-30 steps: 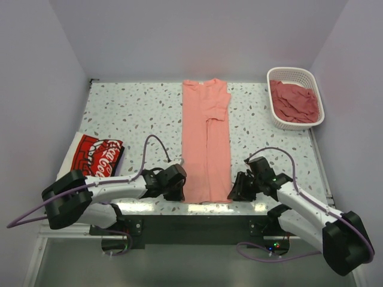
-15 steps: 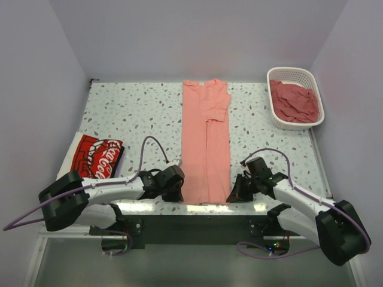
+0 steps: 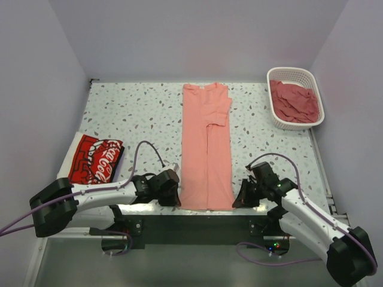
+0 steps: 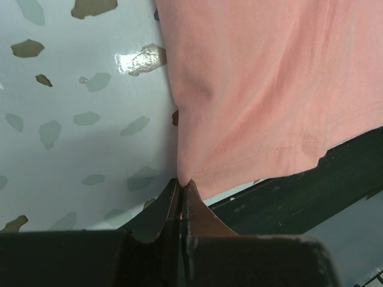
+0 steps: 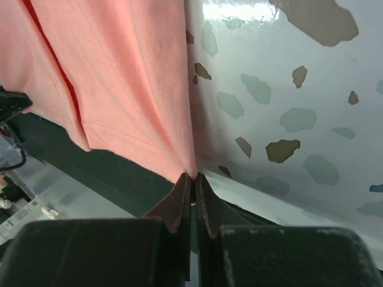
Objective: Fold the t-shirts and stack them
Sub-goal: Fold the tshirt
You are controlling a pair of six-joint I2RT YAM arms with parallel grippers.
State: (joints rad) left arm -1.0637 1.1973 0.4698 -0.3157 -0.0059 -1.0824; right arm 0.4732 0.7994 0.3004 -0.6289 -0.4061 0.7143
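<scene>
Salmon-pink t-shirt (image 3: 206,149): lies down the middle of the worktop (image 3: 131,113) as a long narrow strip, sides already turned in lengthwise. The collar is at the far end and the hem at the near edge. The hem lies just short of the worktop edge.

Left end effector (image 4: 181,182): jaws pressed together, pinching the hem's left near corner. The cloth fans out from the pinch in shallow creases.

Right end effector (image 5: 192,176): jaws likewise closed, on the right near corner, with the same fan of creases.

Reading of the hold: a matched grip on both corners keeps the hem straight and level. I judge this to be the set-up for carrying the hem toward the collar in a crosswise fold.

White logo-print t-shirt (image 3: 93,158): folded, at the left near side, well apart from the strip. Presumably the base of the stack.

White slatted basket (image 3: 297,125): far right corner, holding crumpled dusty-rose garments (image 3: 294,101), not yet folded.

Risk: uneven lift would skew the fold.
</scene>
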